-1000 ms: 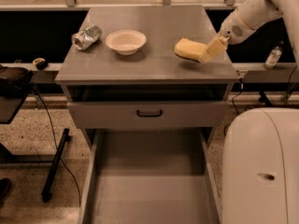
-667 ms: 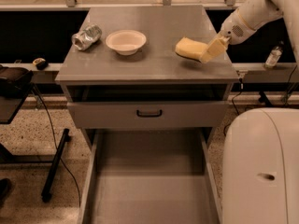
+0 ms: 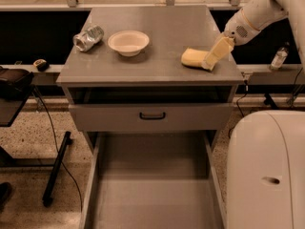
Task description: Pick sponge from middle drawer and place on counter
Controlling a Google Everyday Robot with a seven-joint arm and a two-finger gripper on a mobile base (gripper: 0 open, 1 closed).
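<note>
A: 2 fingers, then. Where are they, and how do they stand?

B: They belong to the gripper, low over the right edge of the table, and they are open above the right end of the sponge.

A: How does the sponge lie?

B: Flat on the table. Its long axis runs roughly left to right, and its far end points away from the fingers toward the bowl.

A: Any writing?

B: A crushed can lies farther left of the fingers, just past the bowl, but its label is too small to read.

A: Anything in the way?

B: The bowl is well apart from the fingers. 1 drawer front with a black handle sits below them, and the middle drawer is pulled out lower still. A bottle stands off the table to their right.
</note>
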